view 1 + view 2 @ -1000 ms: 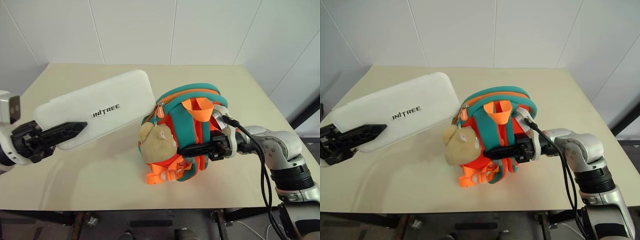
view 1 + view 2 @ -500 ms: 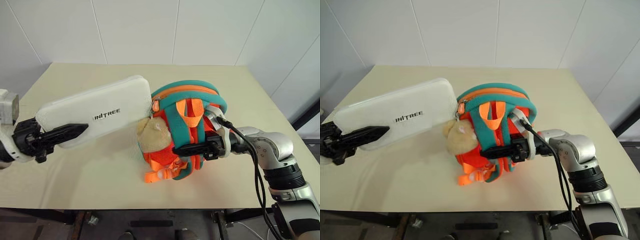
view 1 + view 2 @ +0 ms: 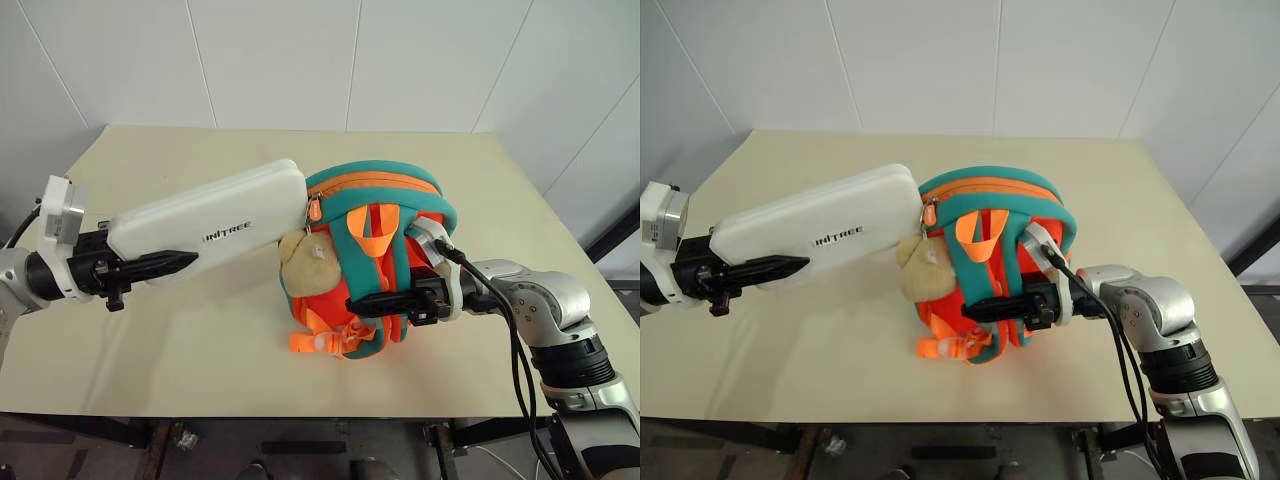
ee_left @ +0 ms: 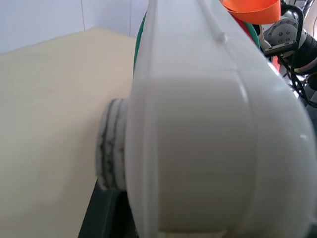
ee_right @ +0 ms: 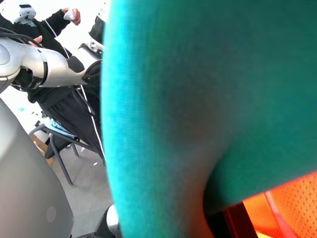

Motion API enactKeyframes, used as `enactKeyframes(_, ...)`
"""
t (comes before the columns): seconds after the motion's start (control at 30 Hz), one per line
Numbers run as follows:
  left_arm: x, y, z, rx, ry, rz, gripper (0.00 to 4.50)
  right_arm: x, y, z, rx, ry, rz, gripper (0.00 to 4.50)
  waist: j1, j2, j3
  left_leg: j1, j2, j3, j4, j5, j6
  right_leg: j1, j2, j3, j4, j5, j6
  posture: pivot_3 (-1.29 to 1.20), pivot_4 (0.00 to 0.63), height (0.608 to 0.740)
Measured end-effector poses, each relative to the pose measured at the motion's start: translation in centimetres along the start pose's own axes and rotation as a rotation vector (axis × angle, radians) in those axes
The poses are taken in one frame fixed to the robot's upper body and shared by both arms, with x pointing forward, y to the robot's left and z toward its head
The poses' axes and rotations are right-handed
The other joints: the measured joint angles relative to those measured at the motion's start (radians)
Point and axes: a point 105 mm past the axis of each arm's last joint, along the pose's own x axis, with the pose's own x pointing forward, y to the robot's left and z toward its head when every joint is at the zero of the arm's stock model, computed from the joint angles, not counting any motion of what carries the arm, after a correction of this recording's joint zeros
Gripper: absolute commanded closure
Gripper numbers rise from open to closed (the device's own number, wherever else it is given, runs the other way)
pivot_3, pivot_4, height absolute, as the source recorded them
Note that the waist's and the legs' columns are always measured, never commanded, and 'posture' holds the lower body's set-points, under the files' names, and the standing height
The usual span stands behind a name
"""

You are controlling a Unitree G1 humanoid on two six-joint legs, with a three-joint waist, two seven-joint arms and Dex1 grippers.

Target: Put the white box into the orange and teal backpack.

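The white box (image 3: pixel 215 223), long and flat with dark lettering, hangs tilted above the table with my left gripper (image 3: pixel 172 263) shut on its near end. Its far end touches the left top of the orange and teal backpack (image 3: pixel 372 205), beside the zip pull (image 3: pixel 315 209). The backpack stands upright at mid-table, and its tan plush head (image 3: pixel 308 266) sits just under the box's far corner. My right gripper (image 3: pixel 366 300) is shut on a teal strap (image 5: pixel 163 124) at the backpack's front. One grey pad (image 4: pixel 112 144) presses on the box's side (image 4: pixel 208 148).
The beige table (image 3: pixel 200 360) has bare surface to the left of and in front of the backpack. A white tiled wall rises behind its far edge. A cable (image 3: pixel 520 340) runs along my right arm. A person's dark sleeve (image 5: pixel 54 22) shows in the background of the right wrist view.
My left arm has carried the white box to the right and rolled it more onto its edge, so its far end now meets the backpack's top. The right gripper has kept its hold.
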Motion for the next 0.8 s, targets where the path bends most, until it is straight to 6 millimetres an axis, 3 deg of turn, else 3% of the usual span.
enactKeyframes(0.27,-0.9,0.0,0.3,-0.07,-0.01,-0.015,3.29,-1.3,0.9,0.1,0.027,0.018,0.017,4.47,-0.004,0.0,0.0,0.0,0.0,0.0,0.0,-0.001,0.001,0.0,0.0,0.0,0.0,-0.001,0.0,0.0,0.15,0.74)
enactKeyframes(0.57,-1.5,-0.7,-1.0,-0.066,0.075,-0.03,3.29,-1.2,1.9,1.3,0.029,0.015,0.091,4.47,-0.004,0.0,0.0,0.0,0.0,0.0,0.0,-0.001,0.001,0.0,0.0,0.0,0.0,-0.001,0.0,0.0,0.15,0.74)
enactKeyframes(0.8,0.2,-0.6,-3.1,-0.025,0.195,-0.074,3.29,-1.4,1.9,1.5,0.041,0.013,0.098,4.47,0.001,0.0,0.0,0.0,0.0,0.0,0.0,-0.001,0.001,0.0,0.0,0.0,0.0,-0.001,0.0,0.0,0.15,0.74)
